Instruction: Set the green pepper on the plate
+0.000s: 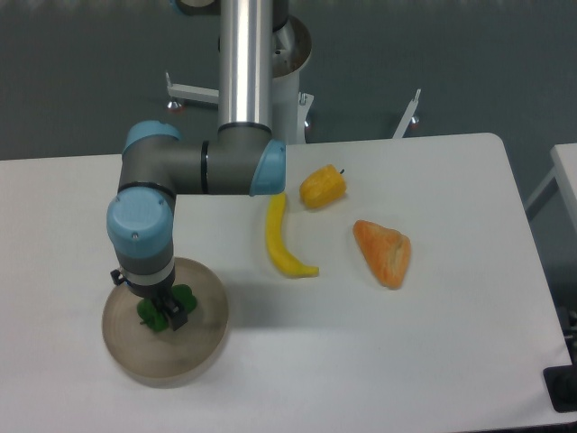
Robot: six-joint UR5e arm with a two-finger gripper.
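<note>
Hand hiding green pepper, over plate

Table: white, rounded corners
Plate: rested near the front left edge
Banana: lay mid-table
Yellow-orange pepper: sat toward the back edge
Croissant: lay right of the banana
</note>
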